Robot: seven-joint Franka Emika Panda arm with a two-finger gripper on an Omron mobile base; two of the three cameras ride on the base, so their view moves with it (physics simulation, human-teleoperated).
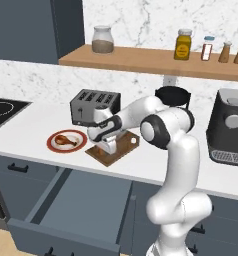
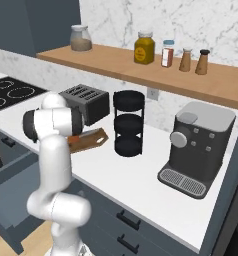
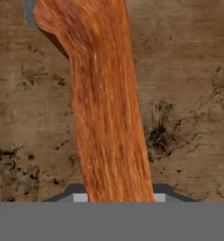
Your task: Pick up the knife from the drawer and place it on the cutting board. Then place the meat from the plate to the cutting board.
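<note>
Occlusions and cut-offs, current frames.
Knife [image 3: 109, 103]: handle runs off the top and bottom of the hand view; only a sliver of grey blade shows at top left. Fingertips [image 3: 81, 197] visible on both sides of the handle, so the grip can be confirmed. Cutting board [image 1: 122, 147] partly covered by the gripper [image 1: 107, 146] in the left base view, and by the arm in the right base view. Drawer [image 1: 81, 205] front cut by the bottom edge.

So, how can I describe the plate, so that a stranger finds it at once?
Look at the white counter, in front of the toaster. The plate lies left of the brown cutting board. It is round, white with a red-brown rim, and carries a chicken drumstick.
</note>
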